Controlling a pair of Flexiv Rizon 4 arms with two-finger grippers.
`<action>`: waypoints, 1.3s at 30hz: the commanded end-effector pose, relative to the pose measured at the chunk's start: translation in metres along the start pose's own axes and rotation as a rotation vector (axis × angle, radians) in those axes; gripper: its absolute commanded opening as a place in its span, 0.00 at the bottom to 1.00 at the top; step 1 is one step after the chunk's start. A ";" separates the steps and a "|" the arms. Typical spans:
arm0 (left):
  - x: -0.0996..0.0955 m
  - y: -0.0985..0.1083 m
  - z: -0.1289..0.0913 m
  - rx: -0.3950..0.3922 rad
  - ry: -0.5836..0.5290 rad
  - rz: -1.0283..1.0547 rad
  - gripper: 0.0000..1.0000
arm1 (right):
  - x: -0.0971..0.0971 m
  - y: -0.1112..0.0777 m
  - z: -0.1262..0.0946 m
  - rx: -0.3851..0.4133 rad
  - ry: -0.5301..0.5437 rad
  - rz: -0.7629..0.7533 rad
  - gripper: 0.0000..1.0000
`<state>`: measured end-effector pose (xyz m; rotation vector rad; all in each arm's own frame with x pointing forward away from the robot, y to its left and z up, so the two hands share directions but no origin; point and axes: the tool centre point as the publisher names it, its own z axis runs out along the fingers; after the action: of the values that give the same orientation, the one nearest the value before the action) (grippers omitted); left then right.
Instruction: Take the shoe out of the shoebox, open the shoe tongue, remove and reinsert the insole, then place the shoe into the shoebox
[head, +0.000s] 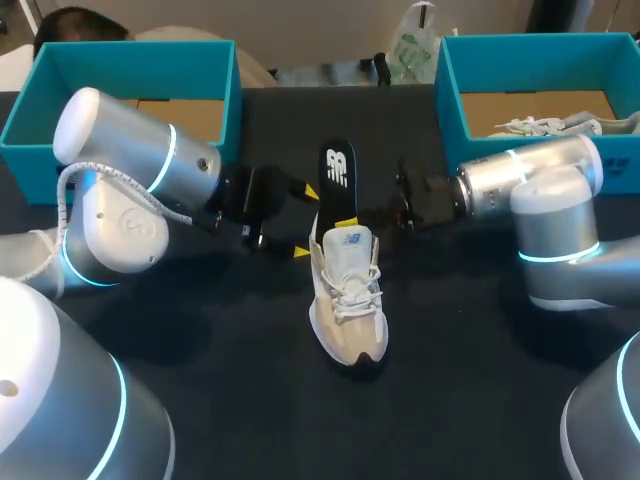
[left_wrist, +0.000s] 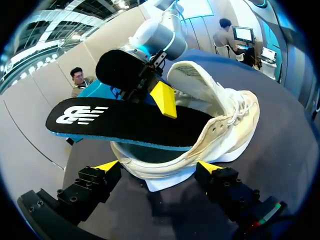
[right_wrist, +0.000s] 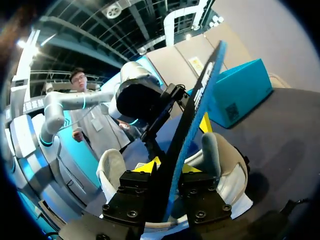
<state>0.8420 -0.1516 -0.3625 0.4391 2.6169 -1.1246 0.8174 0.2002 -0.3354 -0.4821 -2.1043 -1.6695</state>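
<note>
Judging by the shoe (head: 348, 290) out on the table (head: 200, 330), your right tool (right_wrist: 170, 166) pinches the half-out insole (head: 337, 170), left tool (left_wrist: 157, 166) spread wide beside the shoe; reseating and boxing remain.

The left arm (head: 130, 200), at nine o'clock from the table's middle, is silver-grey with rounded, bulbous housings. Thin glowing cyan rings mark its joints, and a white braided cable (head: 64, 210) loops along it. The right arm (head: 545, 190), at three o'clock, has the same silver shells and cyan rings. The left gripper (left_wrist: 157, 166) and right gripper (right_wrist: 171, 167) are black and blocky, studded with small screws, and their fingers end in wedge-shaped yellow tips (left_wrist: 106, 165).
</note>
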 end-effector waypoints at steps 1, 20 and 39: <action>0.000 -0.001 0.000 -0.003 0.001 0.000 1.00 | -0.004 0.010 0.000 0.023 0.009 -0.008 0.24; 0.000 -0.001 0.000 -0.003 0.001 0.000 1.00 | -0.005 0.000 0.005 0.122 0.068 0.089 0.00; 0.000 -0.001 0.000 -0.003 0.001 0.000 1.00 | 0.014 -0.027 0.006 0.174 0.057 0.198 0.00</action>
<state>0.8420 -0.1516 -0.3626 0.4391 2.6168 -1.1246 0.7956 0.2008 -0.3528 -0.5517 -2.0581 -1.3596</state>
